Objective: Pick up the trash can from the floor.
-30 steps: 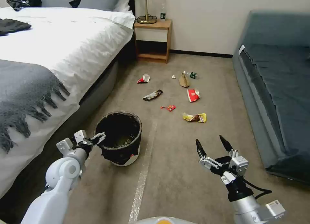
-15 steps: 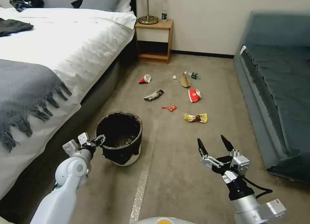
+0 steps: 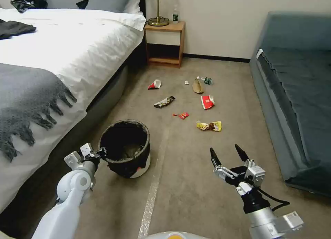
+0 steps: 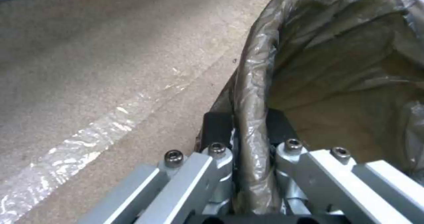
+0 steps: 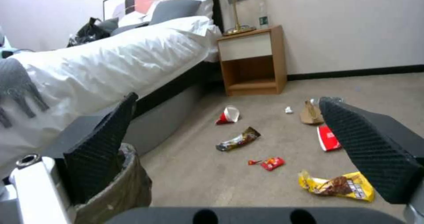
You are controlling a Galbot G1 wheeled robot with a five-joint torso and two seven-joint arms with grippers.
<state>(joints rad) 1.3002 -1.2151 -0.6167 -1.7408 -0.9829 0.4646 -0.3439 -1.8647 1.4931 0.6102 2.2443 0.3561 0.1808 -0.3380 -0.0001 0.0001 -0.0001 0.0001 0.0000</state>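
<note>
The left tool [image 3: 100,152] is clamped on the near-left rim of the trash can [image 3: 126,147], which sits on the floor [image 3: 193,184] just beside the bed [image 3: 51,60], tilted toward the tool with its white base showing at the lower right. The left wrist view makes the grip plain: the 2 black pads [image 4: 216,128] pinch the liner-wrapped rim [image 4: 251,118] from outside and inside, something the head view leaves too small to judge. That close view also shows the liner as crinkled, glossy plastic lining the can's inside, and a pale strip of tape [image 4: 88,131] running across the carpet next to the can.

The right tool [image 3: 227,154] hangs over bare carpet to the right of the tape, well apart from the can, its 2 pointed fingers [image 3: 213,157] spread and holding nothing. Between them, the right wrist view takes in the litter: a yellow wrapper [image 5: 338,186], a small red wrapper [image 5: 271,162], a dark wrapper [image 5: 238,139], a red paper cup [image 5: 230,115] and a wooden nightstand [image 5: 254,60] against the wall. It catches the can's rim at its lower edge [image 5: 117,191].
</note>
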